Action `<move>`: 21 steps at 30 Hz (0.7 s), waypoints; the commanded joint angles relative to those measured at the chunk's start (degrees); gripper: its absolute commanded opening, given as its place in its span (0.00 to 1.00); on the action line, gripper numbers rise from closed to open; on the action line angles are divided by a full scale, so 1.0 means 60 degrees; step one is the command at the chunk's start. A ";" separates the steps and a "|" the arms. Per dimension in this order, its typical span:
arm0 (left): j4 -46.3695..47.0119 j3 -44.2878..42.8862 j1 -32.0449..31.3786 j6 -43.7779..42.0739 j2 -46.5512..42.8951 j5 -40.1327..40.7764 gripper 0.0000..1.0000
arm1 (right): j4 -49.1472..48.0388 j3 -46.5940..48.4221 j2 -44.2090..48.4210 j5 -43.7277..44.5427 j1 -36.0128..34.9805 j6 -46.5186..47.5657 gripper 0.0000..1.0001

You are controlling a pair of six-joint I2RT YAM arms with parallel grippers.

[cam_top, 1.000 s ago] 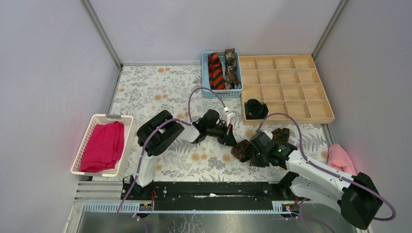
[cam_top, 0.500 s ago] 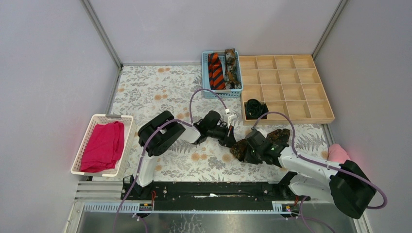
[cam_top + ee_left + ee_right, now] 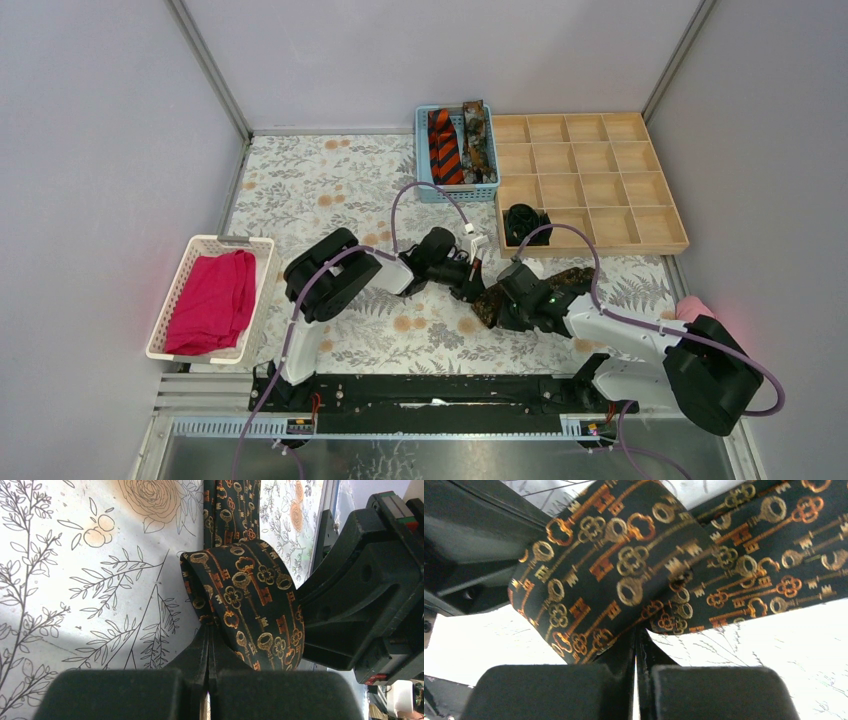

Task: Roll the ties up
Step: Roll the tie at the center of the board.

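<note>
Since both claws are clamped on the same key-patterned tie (image 3: 245,595), the roll looks only just begun. It should come out tidy if one claw anchors the folded end while the other turns the fabric over it, with the edges stacked and the loose tail slightly taut.

The left claw (image 3: 207,630) is closed on the base of a small loop of fabric. The right claw (image 3: 636,630) is closed on the loop's opposite side, so a slow, even wrist turn seems safer than a pull.

The tie lies on the table just in front of the wooden tray (image 3: 590,248), near its black coil (image 3: 524,222). Its tail trails along the tray's near edge.

The left arm folds high at the elbow and reaches low toward that edge. The right arm reaches in at a slant from the front right, and the two wrists nearly touch.
</note>
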State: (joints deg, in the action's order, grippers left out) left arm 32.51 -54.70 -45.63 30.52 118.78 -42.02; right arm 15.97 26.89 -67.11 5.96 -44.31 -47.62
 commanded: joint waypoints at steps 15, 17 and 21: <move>-0.2902 -0.2223 0.0207 -0.1686 0.0468 0.1771 0.00 | 0.3238 -0.0044 0.1605 0.1654 -0.0363 -0.0883 0.00; -0.2822 -0.2239 0.0208 -0.1588 0.0622 0.1717 0.00 | 0.3459 -0.0074 0.1613 0.1780 -0.0361 -0.1079 0.00; -0.2782 -0.2391 0.0203 -0.1443 0.0855 0.1583 0.00 | 0.3628 -0.0047 0.1406 0.2107 -0.0356 -0.1364 0.00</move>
State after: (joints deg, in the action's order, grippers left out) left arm 17.43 -67.79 -44.84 22.52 121.51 -33.15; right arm 34.15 26.48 -58.11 14.22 -45.87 -52.60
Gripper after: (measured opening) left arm 0.007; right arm 0.010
